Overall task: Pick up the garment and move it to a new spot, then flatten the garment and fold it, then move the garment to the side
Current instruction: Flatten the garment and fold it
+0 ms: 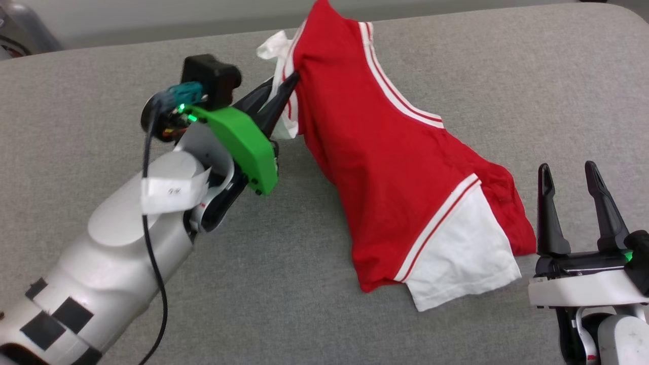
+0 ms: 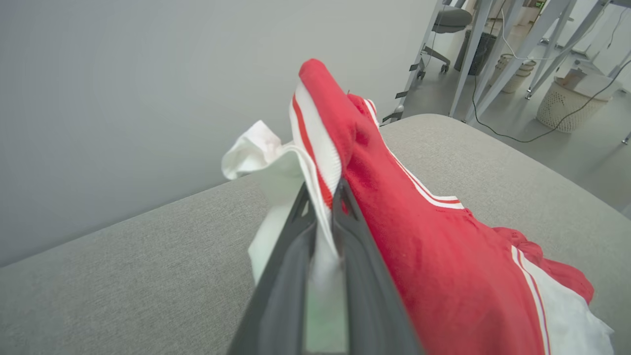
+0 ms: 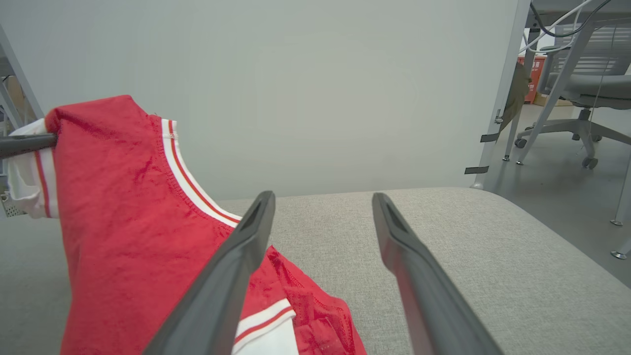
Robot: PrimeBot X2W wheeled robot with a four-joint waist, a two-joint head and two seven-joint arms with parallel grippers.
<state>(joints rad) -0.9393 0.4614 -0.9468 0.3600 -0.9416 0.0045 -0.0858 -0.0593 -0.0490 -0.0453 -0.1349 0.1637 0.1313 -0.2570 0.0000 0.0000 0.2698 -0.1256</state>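
The garment [image 1: 395, 167], red with white sleeves and striped trim, is raised at one end and slopes down to the grey padded table [image 1: 304, 314]. Its low end lies on the surface with a white sleeve [image 1: 461, 263] spread flat, just beside the right gripper [image 1: 568, 170]. The left gripper [image 1: 289, 83] has its two dark fingers pressed together on a bunch of white sleeve and striped trim at the garment's high end. The right gripper's fingers stand spread and hold nothing, pointing up from the table's near right side. The raised end sits near the table's far edge, which runs across the top of the head view and curves into a rounded corner at the upper right. Bare grey surface lies wide open to the left under the left arm [image 1: 127, 238], along the front, and to the right of the cloth. The left wrist view shows the pinch close up, with the striped band [image 2: 315, 148] folded over the fingertips and a loose white flap hanging to one side. The right wrist view shows the striped collar edge [image 3: 187, 172] running down the slope and a crumpled red fold lying on the table beside that gripper's own left finger. Past the table's end, the left wrist view takes in metal frame legs and two pale mesh baskets [image 2: 567, 106] on the floor, but I cannot tell what they hold. The right wrist view shows an office chair [image 3: 581, 93] there.
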